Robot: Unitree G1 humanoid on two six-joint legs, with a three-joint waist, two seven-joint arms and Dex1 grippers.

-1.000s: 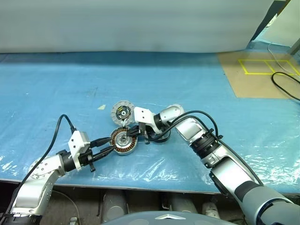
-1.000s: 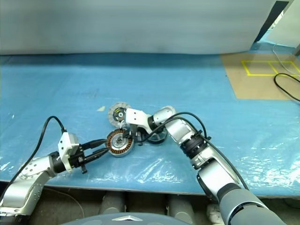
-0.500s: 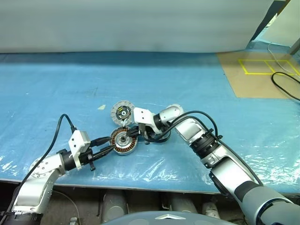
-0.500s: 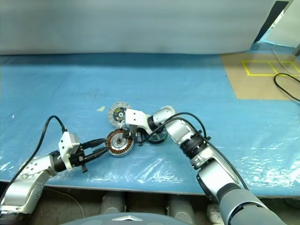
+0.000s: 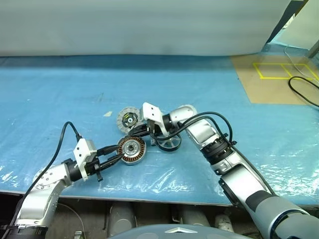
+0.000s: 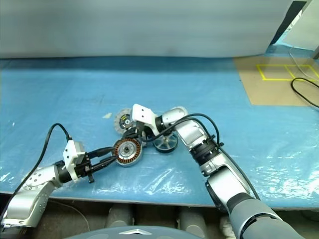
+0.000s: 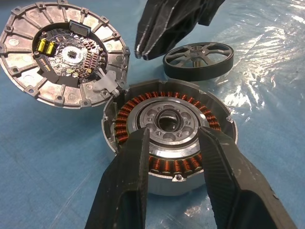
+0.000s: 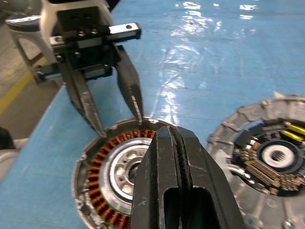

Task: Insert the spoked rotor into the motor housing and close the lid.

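The right claw (image 5: 135, 131), fingers pressed together and empty, had lifted off the motor housing (image 5: 131, 150) since the earlier frame and hung above it. The left claw (image 5: 118, 152) stayed part open at the housing's near rim. The lid (image 5: 127, 120) lay open behind the housing on the desk (image 5: 60, 99), with the spoked rotor (image 5: 169, 143) just beside the housing.

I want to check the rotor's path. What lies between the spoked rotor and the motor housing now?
In the left wrist view, only bare blue sheet lies between the spoked rotor and the motor housing. The shut right gripper hangs just beside that gap, above it.
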